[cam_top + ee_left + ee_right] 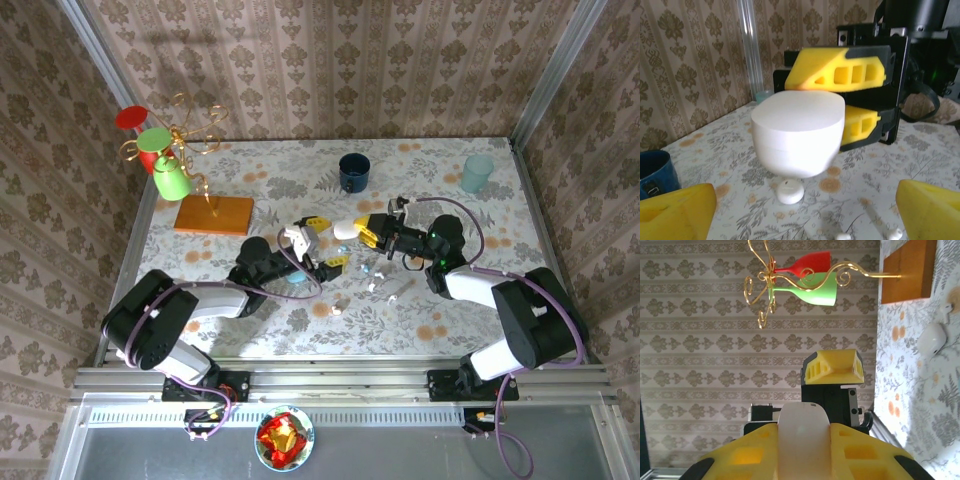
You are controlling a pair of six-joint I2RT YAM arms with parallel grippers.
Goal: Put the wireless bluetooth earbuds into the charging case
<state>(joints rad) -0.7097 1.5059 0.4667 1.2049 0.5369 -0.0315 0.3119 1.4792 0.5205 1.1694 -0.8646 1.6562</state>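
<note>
My right gripper [362, 230] is shut on a white pebble-like charging case [343, 228] and holds it above the table; its yellow fingers [860, 452] press both sides of the case [804, 440]. In the left wrist view the case [797, 132] hangs closed between those fingers [840, 75]. My left gripper [325, 243] faces it, open and holding nothing, its jaws wide apart in front of the case [802, 215]. White earbuds [375, 285] lie scattered on the table below, with two stems [892, 232] and a small round white piece [789, 191] near my left fingertips.
A dark blue cup [354, 172] and a teal cup [478, 172] stand at the back. At the back left is a gold wire stand on a wooden base [214, 215] holding a green goblet [170, 180]. A second white case [932, 337] lies on the table.
</note>
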